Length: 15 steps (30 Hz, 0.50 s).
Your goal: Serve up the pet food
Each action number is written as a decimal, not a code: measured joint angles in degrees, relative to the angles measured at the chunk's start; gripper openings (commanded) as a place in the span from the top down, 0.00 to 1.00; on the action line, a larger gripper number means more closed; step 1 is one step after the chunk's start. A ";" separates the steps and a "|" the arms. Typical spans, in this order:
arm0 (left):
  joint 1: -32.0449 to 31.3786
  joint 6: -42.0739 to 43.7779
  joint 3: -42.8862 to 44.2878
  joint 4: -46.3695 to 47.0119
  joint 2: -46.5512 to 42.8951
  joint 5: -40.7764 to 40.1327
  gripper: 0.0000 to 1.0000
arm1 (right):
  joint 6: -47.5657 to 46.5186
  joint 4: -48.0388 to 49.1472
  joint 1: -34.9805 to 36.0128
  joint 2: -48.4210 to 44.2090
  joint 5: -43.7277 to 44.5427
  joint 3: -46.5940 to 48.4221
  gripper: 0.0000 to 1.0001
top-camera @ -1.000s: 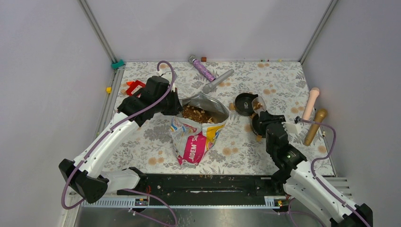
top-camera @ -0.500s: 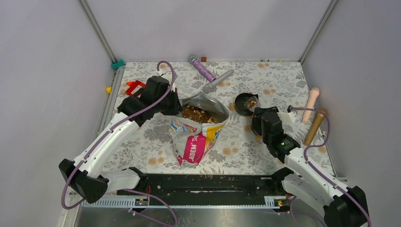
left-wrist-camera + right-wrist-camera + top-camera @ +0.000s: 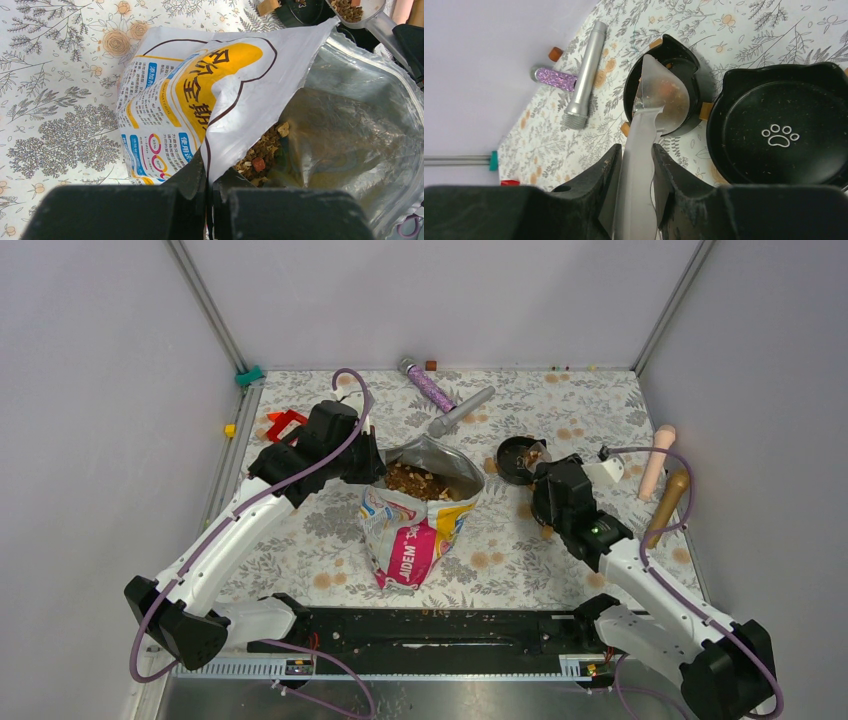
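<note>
Mostly the pet food (image 3: pixel 425 481) sits as a brown heap inside the open bag (image 3: pixel 410 540), mid-way across the floral mat (image 3: pixel 560 405). A smaller load rides in a translucent scoop (image 3: pixel 660 97), poised over the small black bowl (image 3: pixel 681 55); orange bits show through the scoop's wall. Scoop handle clamped between the fingers of the right gripper (image 3: pixel 636 167). Bag's torn rim pinched flat in the left gripper (image 3: pixel 207 197), jaws pressed together on the foil. Just beside the small bowl: a similar-sized paw-print dish (image 3: pixel 781 135). Beyond, near the back wall, a silver cylinder (image 3: pixel 586 75) and a purple glitter tube (image 3: pixel 555 78), ends close together.
</note>
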 measured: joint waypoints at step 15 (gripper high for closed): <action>0.00 0.02 0.00 0.00 0.02 0.04 1.00 | -8.37 -6.01 -0.02 4.63 -1.64 7.23 1.00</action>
